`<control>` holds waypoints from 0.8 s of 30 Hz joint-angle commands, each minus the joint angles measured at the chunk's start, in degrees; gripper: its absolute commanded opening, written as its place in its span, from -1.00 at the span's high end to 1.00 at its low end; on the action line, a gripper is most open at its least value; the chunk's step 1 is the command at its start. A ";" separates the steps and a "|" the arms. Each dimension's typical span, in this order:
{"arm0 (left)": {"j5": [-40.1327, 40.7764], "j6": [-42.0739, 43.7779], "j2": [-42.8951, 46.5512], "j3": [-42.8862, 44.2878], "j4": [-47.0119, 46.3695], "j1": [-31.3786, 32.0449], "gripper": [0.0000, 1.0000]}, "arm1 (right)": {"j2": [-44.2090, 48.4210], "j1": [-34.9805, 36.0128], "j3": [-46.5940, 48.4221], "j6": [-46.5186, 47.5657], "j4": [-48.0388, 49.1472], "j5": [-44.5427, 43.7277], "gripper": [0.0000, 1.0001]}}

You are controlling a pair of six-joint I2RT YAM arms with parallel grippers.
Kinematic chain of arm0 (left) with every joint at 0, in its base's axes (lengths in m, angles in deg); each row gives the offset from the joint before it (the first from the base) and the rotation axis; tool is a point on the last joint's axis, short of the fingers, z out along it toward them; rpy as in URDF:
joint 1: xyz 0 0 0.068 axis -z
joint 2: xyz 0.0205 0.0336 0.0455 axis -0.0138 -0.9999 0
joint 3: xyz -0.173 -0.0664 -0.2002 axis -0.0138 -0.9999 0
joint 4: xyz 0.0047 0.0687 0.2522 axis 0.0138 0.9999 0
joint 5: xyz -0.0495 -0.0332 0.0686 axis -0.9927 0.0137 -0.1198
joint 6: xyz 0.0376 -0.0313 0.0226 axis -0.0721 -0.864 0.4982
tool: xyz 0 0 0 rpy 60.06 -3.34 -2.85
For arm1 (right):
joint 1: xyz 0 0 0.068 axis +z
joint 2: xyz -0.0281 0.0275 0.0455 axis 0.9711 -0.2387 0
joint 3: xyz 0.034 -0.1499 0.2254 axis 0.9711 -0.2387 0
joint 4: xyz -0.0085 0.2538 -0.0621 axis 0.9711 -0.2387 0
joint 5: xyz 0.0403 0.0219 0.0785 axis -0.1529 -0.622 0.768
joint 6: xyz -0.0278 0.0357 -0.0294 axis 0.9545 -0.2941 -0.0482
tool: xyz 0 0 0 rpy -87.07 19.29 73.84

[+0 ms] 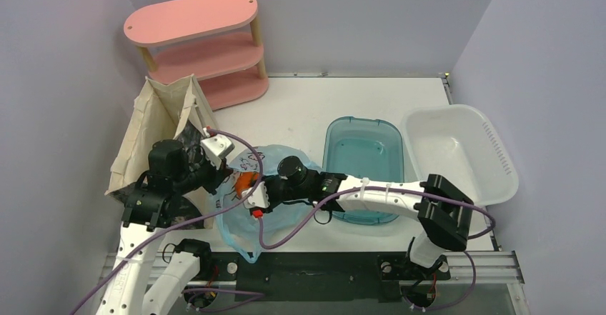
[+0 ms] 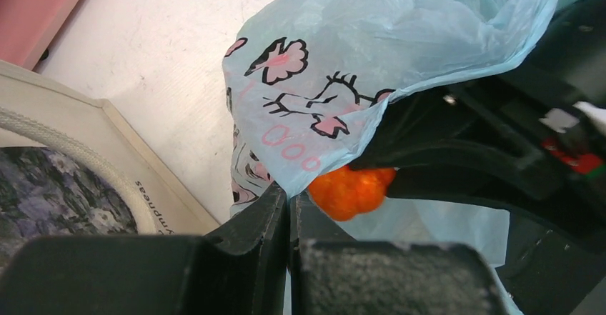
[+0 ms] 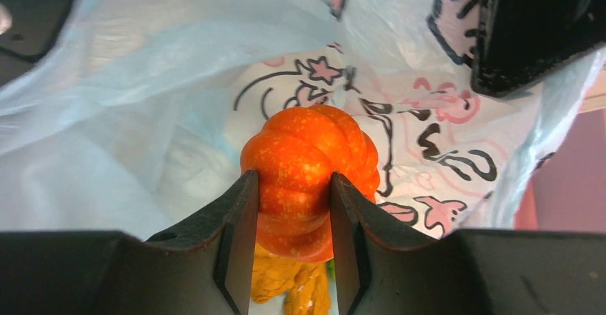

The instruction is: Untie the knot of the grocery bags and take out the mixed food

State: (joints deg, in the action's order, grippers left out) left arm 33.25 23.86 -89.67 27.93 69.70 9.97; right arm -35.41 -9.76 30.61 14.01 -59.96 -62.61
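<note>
Just left of the teal tub [image 1: 361, 151], the grocery bag [image 1: 241, 226] lies open as the right gripper [image 3: 291, 181] clamps the orange fruit [image 3: 307, 143] inside it (ribbed, pumpkin-like); the left gripper [image 2: 289, 208], jaws together, pinches the bag's edge.

Lilac walls [image 1: 57, 43], pink shelf [image 1: 200, 43], white table [image 1: 300, 108]

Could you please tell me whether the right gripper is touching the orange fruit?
Touching. The right wrist view shows the right gripper pressed against both sides of the orange fruit.
</note>
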 commanded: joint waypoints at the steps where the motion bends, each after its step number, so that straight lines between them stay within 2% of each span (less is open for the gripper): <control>1: 1.08 -5.47 -1.26 -0.13 -6.37 -0.22 1.00 | 4.69 -0.43 1.53 -4.30 -7.86 9.37 1.00; 6: 2.50 -9.59 -3.34 -0.86 -8.86 -0.34 1.00 | 8.74 -0.44 1.15 -4.83 -14.77 13.15 1.00; 12: 2.47 -12.36 -4.27 -2.20 -12.02 -1.02 1.00 | 12.53 -0.81 1.97 -7.89 -16.88 13.88 1.00; 24: 2.92 -15.85 -10.32 0.33 -14.37 -1.91 1.00 | 21.63 -6.80 10.74 -22.30 -20.40 19.28 1.00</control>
State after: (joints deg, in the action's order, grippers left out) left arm 35.96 10.82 -98.70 25.43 59.78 8.73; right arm -19.65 -14.79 36.53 -0.68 -81.14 -47.68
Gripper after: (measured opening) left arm 0.003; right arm 0.326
